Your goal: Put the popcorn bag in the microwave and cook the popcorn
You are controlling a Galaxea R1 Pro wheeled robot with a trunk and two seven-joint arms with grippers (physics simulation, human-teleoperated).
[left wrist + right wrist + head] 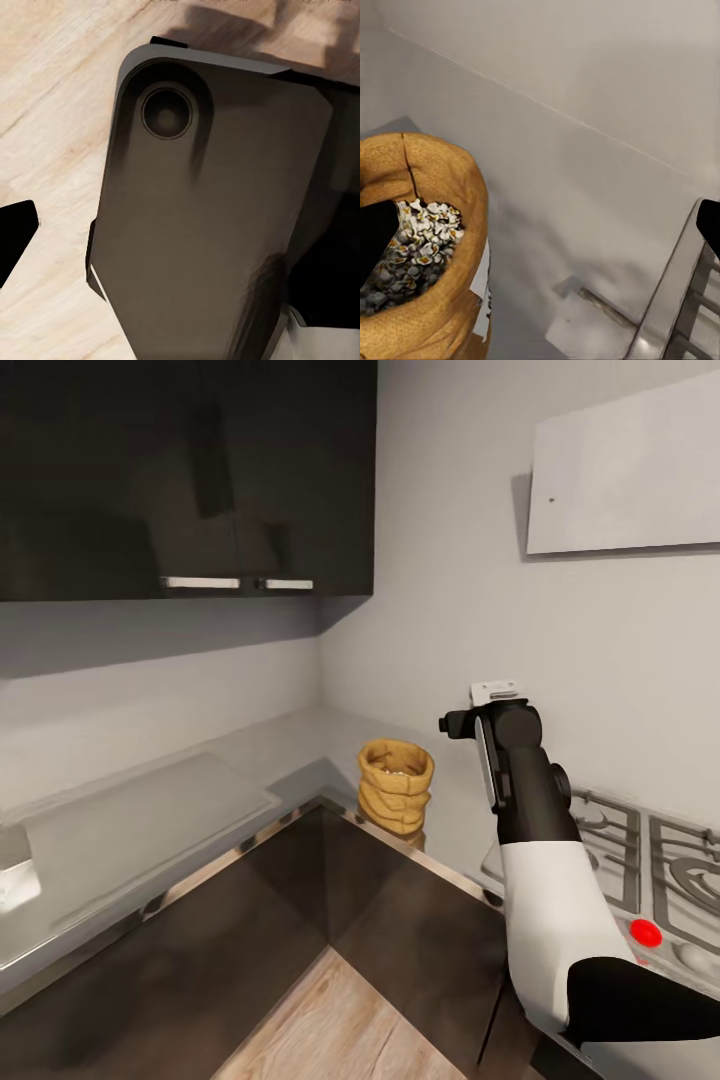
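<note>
Currently the popcorn bag [396, 785] stands upright on the grey surface [150, 830], in the inner corner of the L, close to the edge above the dark cabinets and well left of the stove grates [640, 850]. Judged from its look, the bag is a light, soft burlap sack — crumpled walls with horizontal folds, a thick rolled rim, and an open top showing pale kernels inside. It will likely yield under pressure and tip easily, so a firm squeeze low on the body could crush it or spill the contents. The better hold appears to be the rolled rim or the upper wall just beneath it, one finger inside and one outside, keeping the bag upright during the lift. The right hand [478, 722] hangs in the air just to the right of the bag, at about rim height, touching nothing. In the right wrist view the bag [424, 247] sits close ahead with its mouth exposed, and two dark finger tips appear at opposite edges of the picture — so the fingers stand wide apart and hold nothing. The left hand's opening cannot be told; its wrist view faces the wood floor [52, 97] and a dark part of the robot's body [202, 217].
</note>
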